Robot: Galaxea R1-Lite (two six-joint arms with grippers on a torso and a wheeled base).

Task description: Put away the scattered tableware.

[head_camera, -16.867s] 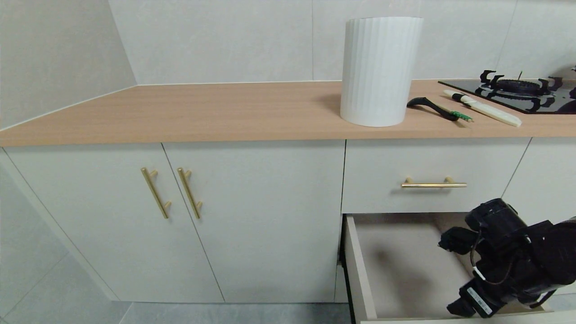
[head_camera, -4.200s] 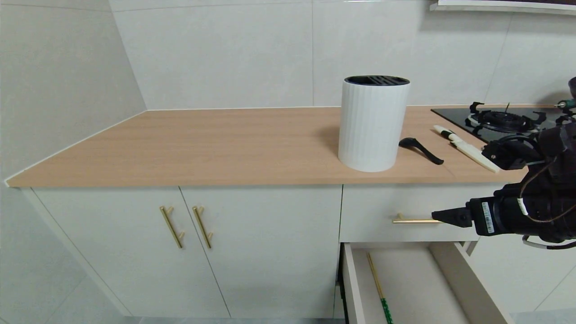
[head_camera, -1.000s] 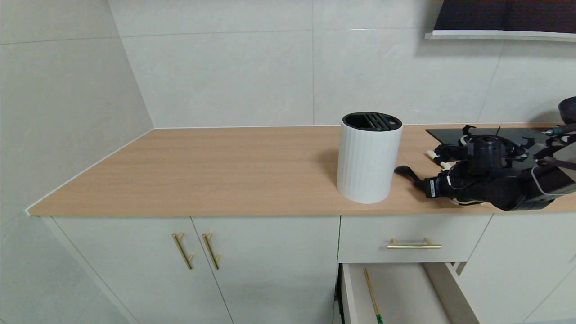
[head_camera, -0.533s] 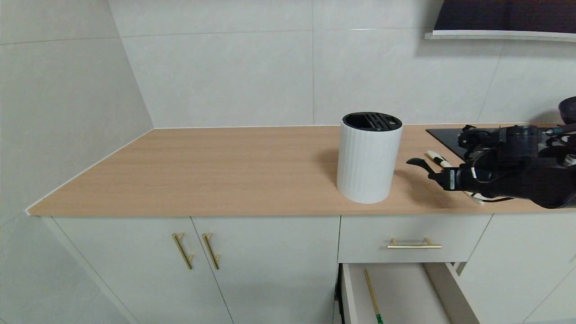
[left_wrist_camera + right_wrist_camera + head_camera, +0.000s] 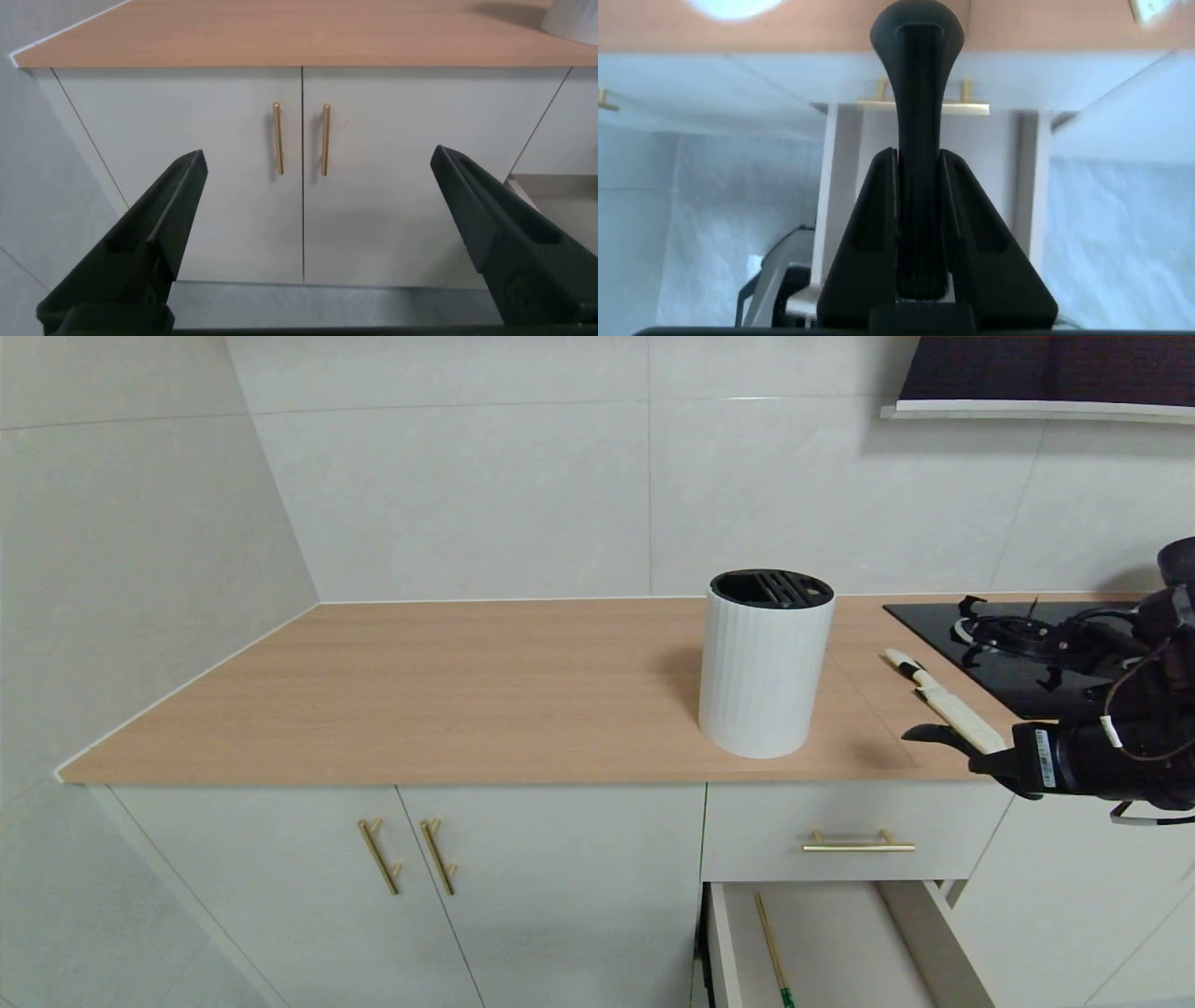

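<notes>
My right gripper (image 5: 991,763) is shut on the handle of a black spoon (image 5: 931,735), held in the air just past the counter's front edge, above the open drawer (image 5: 724,947). The right wrist view shows the black spoon (image 5: 918,112) clamped between the fingers (image 5: 868,233), its bowl pointing away. A pair of chopsticks (image 5: 771,941) lies in the drawer. A white knife (image 5: 945,702) rests on the counter right of the white ribbed knife holder (image 5: 766,663). My left gripper (image 5: 318,168) stands open, low down, facing the cabinet doors.
A black gas hob (image 5: 1022,639) occupies the counter's right end. The upper drawer's gold handle (image 5: 859,846) sits above the open drawer. Two gold door handles (image 5: 299,138) mark the double cabinet. The wooden counter (image 5: 467,691) is bare left of the holder.
My right gripper has lifted the black spoon off the counter beside the holder and carried it past the counter's front edge. The knife now lies uncovered.
</notes>
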